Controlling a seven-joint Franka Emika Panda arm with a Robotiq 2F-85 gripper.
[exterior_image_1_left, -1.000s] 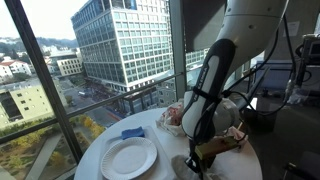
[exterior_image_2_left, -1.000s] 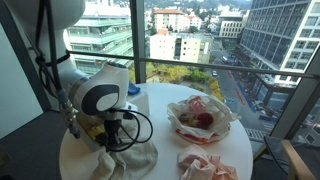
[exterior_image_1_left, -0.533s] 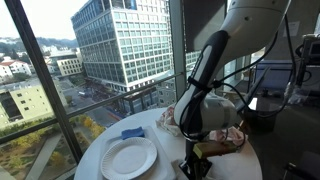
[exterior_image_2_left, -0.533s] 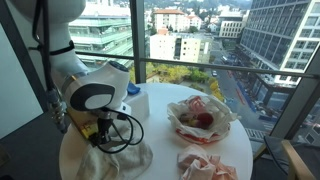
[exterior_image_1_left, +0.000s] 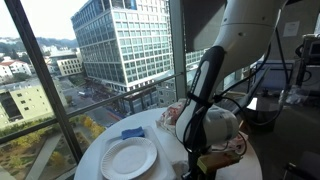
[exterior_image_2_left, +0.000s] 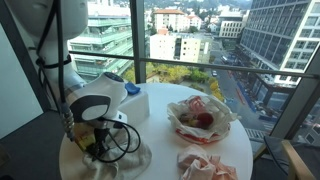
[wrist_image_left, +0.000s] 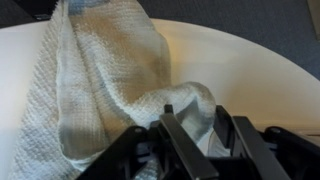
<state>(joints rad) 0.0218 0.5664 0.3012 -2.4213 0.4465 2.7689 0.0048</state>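
We have the tool low over the round white worktop, right on a cream knitted towel. In the wrist view the towel lies rumpled along the worktop, running away from the fingers, with one hump of it rising between them. The fingers stand part-way apart around that hump. We cannot tell whether they press it or merely flank it.

In an exterior view the tool sits at the near edge of the worktop, and the towel shows only as a pale fringe under the wrist and its looped cables. The white plate and the blue cloth lie well apart from it. So does the paper-lined basket with something red inside.

We judge the work with the towel to be well along. The cloth rests on the worktop with its weight carried there, not hanging. What remains is that the tool is not clear of it and the cloth is bunched rather than flat.

Against the picture from a second ago, the wrist has sunk lower and moved toward the worktop's edge. The towel, which then lay partly hidden beneath the arm, is still partly hidden beneath it.
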